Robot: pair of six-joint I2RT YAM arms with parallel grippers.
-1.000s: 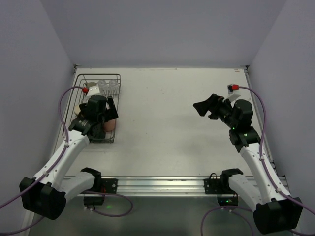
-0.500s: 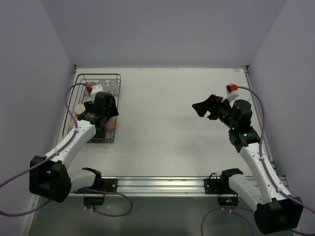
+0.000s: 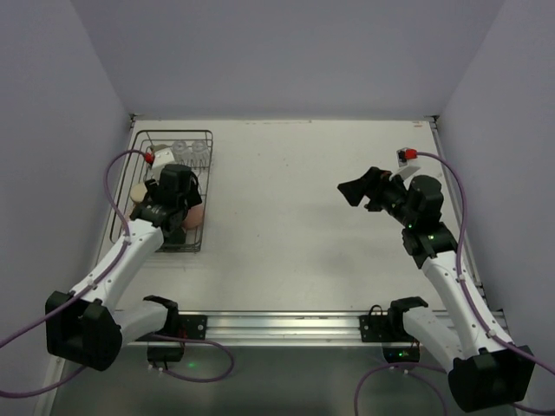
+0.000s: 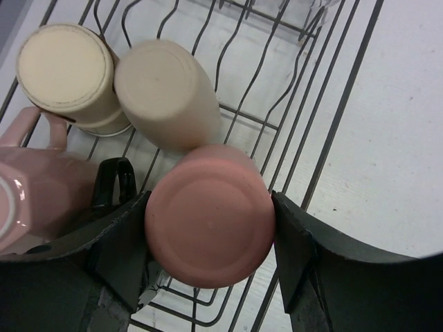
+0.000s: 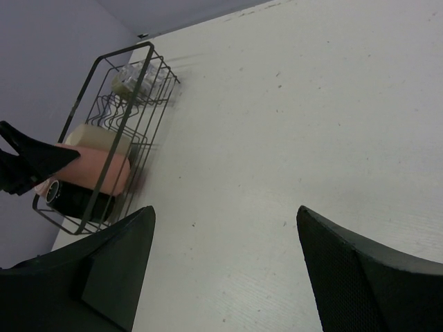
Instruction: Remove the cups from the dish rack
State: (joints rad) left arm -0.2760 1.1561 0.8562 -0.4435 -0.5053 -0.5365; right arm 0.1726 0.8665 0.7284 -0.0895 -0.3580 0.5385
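The dish rack [image 3: 211, 173] of dark wire stands at the table's far left. In the left wrist view, the salmon-pink tumbler [image 4: 208, 214] lies base-up in the dish rack [image 4: 325, 124], and my left gripper [image 4: 209, 207] is shut on it, one finger against each side. Beside it are a beige tumbler [image 4: 166, 93], a cream tumbler [image 4: 64, 69], a pale pink mug [image 4: 34, 194] and a black mug's handle [image 4: 114, 183]. Clear glasses [image 3: 191, 149] sit at the rack's far end. My right gripper [image 3: 357, 191] hangs open above bare table at the right, holding nothing.
The rack stands close to the left wall and the table's left edge. In the right wrist view, the white tabletop [image 5: 277, 104] stretches between the right gripper [image 5: 225, 211] and the dish rack [image 5: 149, 48].
The left gripper's jaws have closed from wide open onto the salmon-pink tumbler, and its arm has shifted slightly over the rack. The right arm has not moved.
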